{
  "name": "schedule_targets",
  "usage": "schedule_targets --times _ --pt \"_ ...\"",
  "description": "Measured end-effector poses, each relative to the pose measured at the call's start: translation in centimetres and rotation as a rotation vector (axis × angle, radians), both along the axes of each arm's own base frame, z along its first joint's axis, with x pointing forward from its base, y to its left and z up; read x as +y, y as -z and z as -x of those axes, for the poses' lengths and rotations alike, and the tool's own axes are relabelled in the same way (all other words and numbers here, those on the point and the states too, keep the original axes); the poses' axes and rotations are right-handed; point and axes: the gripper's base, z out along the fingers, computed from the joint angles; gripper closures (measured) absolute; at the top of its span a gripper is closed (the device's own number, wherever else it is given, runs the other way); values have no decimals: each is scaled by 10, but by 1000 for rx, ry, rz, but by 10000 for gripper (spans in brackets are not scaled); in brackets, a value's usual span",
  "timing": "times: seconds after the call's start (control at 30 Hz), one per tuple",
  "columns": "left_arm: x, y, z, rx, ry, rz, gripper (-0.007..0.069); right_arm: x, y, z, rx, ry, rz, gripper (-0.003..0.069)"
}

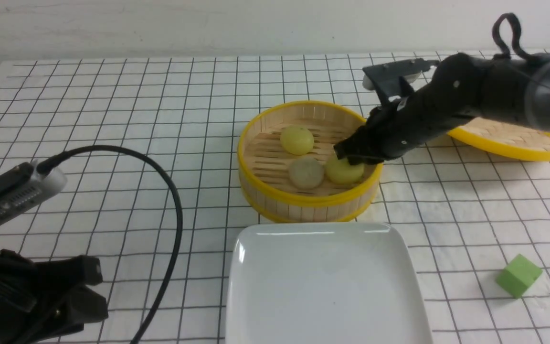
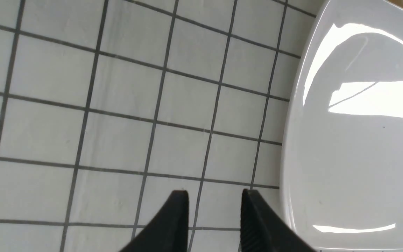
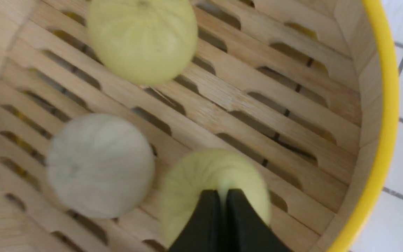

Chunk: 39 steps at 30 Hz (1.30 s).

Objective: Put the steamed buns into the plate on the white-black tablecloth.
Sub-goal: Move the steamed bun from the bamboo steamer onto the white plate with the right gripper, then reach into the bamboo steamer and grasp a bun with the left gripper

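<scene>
First pick was in hand — right claw (image 3: 222,197) closed near-tight, seemingly nipping the crown of a yellow bun (image 3: 187,182), all 3 steamed buns (image 1: 306,172) sat in the steamer basket (image 1: 303,203), plate (image 1: 322,286) bare; left claw (image 2: 214,201) part-open, empty — next: lift w/o slip, carry to plate

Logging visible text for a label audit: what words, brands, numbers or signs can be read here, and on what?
None: nothing readable in any view.
Plate, basket, lid, green cube: unmarked.
Pinched yellow bun, back yellow bun, whitish bun: unmarked.
Tablecloth: only black grid lines.
Camera on the left arm: ribbed patch, too blurred to show letters.
</scene>
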Motion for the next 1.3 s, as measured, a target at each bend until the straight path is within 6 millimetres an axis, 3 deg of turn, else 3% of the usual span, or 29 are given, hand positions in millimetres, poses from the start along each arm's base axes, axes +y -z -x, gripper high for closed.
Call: schedule_targets --times 0.1,0.17,0.23,0.27,0.33,0.37,0.4,0.5,0.57,0.6,0.67,0.73,0.77,0.83,0.9,0.97,1.0,1.03,1.1,1.17,1.2,1.27,1.3 --pt "0 0 0 -2 -1 0 381 -5 -37 15 -45 -16 -15 651" --pt "0 0 0 -5 -2 0 381 -13 -79 43 -75 -30 -48 649" --pt "0 0 -1 -10 -4 0 381 -16 -93 65 -61 -44 -60 646" --pt "0 -1 -1 -14 -6 -1 381 -18 -88 94 -9 -56 -66 644" --pt "0 -1 -2 -17 -7 -1 381 -17 -70 116 58 -61 -73 644" --pt "0 -1 -2 -17 -7 -1 381 -15 -52 128 109 -59 -74 641" --pt "0 -1 -2 -17 -7 -1 381 -14 -44 132 130 -58 -73 641" --pt "0 -1 -2 -18 -8 -1 381 -8 20 159 226 -5 -69 609" --pt "0 -1 -2 -22 -9 -1 381 -7 39 164 225 21 -58 552" --pt "0 -1 -2 -22 -9 -1 381 -7 40 164 219 26 -58 544" --pt "1 -1 -3 -31 -13 -2 381 -7 46 164 211 42 -55 430" --pt "1 -2 -3 -38 -16 -2 381 -11 38 161 204 52 -70 282" --pt "1 -2 -4 -40 -17 -2 381 -11 37 160 205 51 -71 270" --pt "1 -2 -5 -56 -16 -6 382 -24 9 157 207 37 -85 135" --pt "1 -4 -7 -82 -8 -15 393 -40 -20 157 196 22 -79 109" --pt "2 -6 -9 -92 1 -22 410 -49 -34 160 196 24 -69 122" --pt "1 -10 -15 -102 16 -30 448 -69 -54 169 209 39 -34 189" --pt "1 -10 -15 -102 16 -30 448 -69 -54 170 222 37 -32 201" --pt "0 -15 -29 -91 68 -47 540 -96 -66 188 258 78 43 389" --pt "-6 -18 -47 -60 131 -40 605 -114 -66 207 294 117 104 565" --pt "-12 -19 -54 -51 165 -33 615 -120 -64 214 306 136 120 613" --pt "-24 -20 -67 -37 227 -23 622 -128 -59 226 316 158 143 660" --pt "-45 -19 -84 -24 305 -16 622 -134 -51 239 317 182 152 672"
